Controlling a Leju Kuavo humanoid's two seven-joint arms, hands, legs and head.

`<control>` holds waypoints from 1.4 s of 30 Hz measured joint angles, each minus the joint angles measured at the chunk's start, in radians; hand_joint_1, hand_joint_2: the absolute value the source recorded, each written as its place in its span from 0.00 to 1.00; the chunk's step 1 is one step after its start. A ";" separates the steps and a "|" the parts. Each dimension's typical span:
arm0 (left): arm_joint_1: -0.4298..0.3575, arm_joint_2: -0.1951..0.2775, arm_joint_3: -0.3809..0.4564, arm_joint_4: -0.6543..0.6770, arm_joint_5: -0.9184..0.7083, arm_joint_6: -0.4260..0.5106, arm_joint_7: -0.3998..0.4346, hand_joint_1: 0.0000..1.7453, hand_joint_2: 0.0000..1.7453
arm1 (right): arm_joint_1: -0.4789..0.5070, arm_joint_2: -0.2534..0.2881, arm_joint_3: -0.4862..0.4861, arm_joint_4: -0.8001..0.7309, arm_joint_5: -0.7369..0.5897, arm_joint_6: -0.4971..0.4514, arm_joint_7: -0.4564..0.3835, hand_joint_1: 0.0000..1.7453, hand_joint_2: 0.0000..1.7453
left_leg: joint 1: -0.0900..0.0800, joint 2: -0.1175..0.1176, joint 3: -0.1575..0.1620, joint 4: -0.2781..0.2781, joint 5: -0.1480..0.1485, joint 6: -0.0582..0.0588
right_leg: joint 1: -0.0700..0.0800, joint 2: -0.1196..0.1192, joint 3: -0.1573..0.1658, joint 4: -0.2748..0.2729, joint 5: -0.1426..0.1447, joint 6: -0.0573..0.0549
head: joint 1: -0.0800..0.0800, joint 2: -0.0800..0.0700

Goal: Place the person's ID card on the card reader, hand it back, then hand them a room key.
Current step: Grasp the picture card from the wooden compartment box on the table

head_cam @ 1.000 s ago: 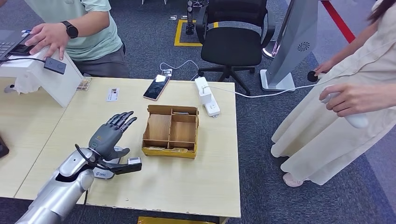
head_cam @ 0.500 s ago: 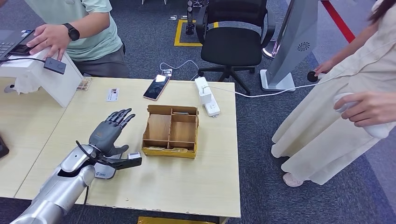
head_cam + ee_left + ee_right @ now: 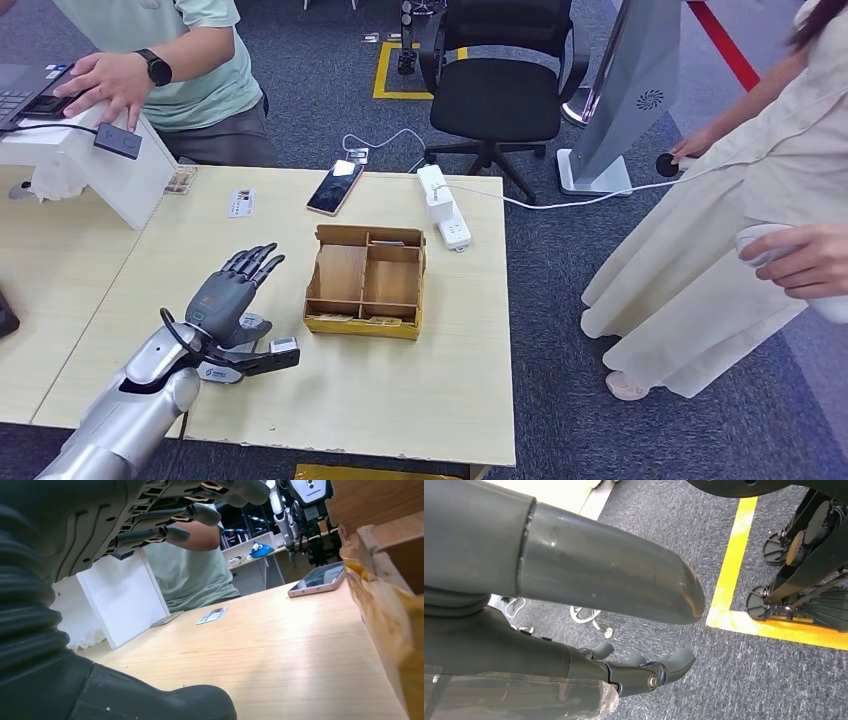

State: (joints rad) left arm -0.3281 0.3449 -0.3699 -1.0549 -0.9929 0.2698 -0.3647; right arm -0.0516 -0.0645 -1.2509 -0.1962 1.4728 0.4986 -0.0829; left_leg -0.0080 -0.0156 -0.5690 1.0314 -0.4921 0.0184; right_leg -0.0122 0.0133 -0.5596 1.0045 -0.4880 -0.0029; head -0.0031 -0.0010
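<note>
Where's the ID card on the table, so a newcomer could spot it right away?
On the wooden table, look at the far edge, between the white stand and the phone. The ID card lies flat there, small, white and printed, unlike the larger dark-screened phone.

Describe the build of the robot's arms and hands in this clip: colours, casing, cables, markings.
The left arm is a silver metal tube with a black cable looped at the wrist and a small white label plate. Its left hand is dark grey with segmented darker fingers and a grey ribbed cover. The right hand shows a thick smooth grey thumb and darker fingers.
</note>
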 joint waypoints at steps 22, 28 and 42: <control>0.153 0.007 0.122 -0.113 -0.020 -0.034 0.017 0.00 1.00 | 0.007 0.000 -0.004 0.000 -0.015 -0.007 0.007 0.00 0.00 | 0.000 0.000 0.000 0.000 0.000 0.000 | 0.000 0.000 0.000 0.000 0.000 0.000 | 0.000 0.000; 0.116 0.009 0.123 -0.109 -0.045 -0.031 0.018 0.00 1.00 | 0.006 0.000 -0.004 0.000 -0.010 -0.007 0.007 0.00 0.00 | 0.000 0.000 0.000 0.000 0.000 0.000 | 0.000 0.000 0.000 0.000 0.000 0.000 | 0.000 0.000; 0.048 -0.044 0.122 -0.141 -0.067 -0.035 0.034 0.00 1.00 | 0.006 0.000 -0.004 0.000 -0.007 -0.003 0.003 0.00 0.00 | 0.000 0.000 0.000 0.000 0.000 0.000 | 0.000 0.000 -0.001 0.000 0.000 0.000 | 0.000 0.000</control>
State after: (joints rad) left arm -0.2804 0.3005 -0.2476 -1.1954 -1.0599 0.2344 -0.3305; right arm -0.0453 -0.0644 -1.2546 -0.1961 1.4661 0.4959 -0.0800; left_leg -0.0081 -0.0156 -0.5689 1.0314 -0.4921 0.0184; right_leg -0.0122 0.0132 -0.5602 1.0045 -0.4880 -0.0029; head -0.0030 -0.0010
